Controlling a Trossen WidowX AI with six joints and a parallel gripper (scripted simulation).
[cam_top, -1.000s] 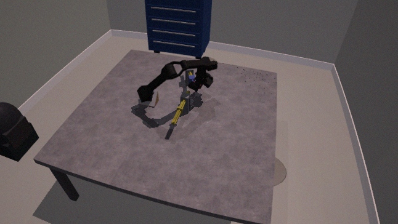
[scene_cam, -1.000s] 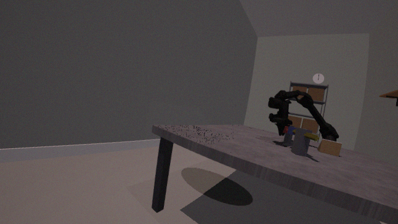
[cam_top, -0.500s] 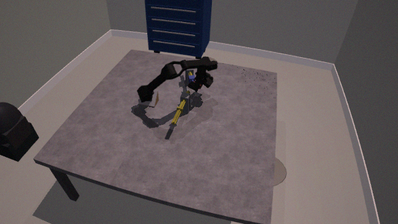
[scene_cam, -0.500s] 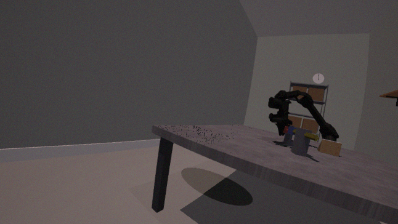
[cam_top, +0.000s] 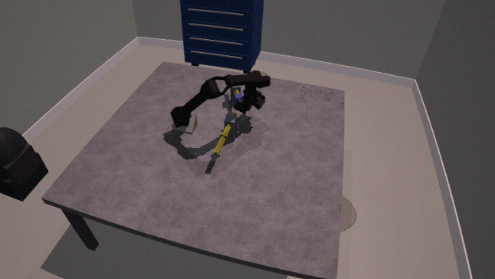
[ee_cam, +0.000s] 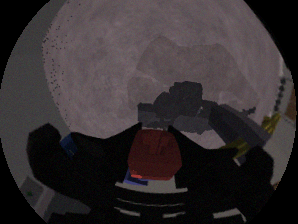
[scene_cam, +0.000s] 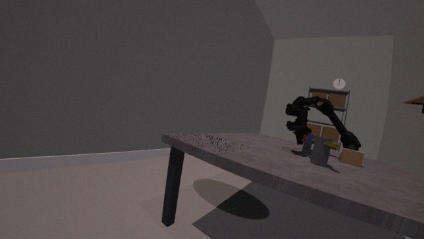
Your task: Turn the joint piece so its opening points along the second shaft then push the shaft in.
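My gripper (cam_top: 244, 110) (scene_cam: 300, 142) (ee_cam: 154, 126) is shut on the red joint piece (scene_cam: 304, 138) (ee_cam: 155, 159), which sits between its fingers in the wrist view. A blue part (cam_top: 238, 97) (scene_cam: 310, 139) (ee_cam: 135, 178) adjoins the joint piece on the first shaft's side. The first block (scene_cam: 306, 148) stands behind it, partly hidden. The yellow second shaft (cam_top: 221, 145) (scene_cam: 332, 145) (ee_cam: 270, 124) lies at an angle through the grey second block (scene_cam: 320, 153) (ee_cam: 235, 125). The shaft's inner end (cam_top: 234, 114) shows past that block. The joint's opening and its exact direction cannot be made out.
A small tan panel (cam_top: 195, 122) (scene_cam: 352, 157) stands beside the arm's base. The table (cam_top: 268, 214) (scene_cam: 269, 167) carries the blocks and the arm. A blue drawer cabinet (cam_top: 218, 32) stands behind the table. A dark object (cam_top: 19, 169) is at the left edge of the top view.
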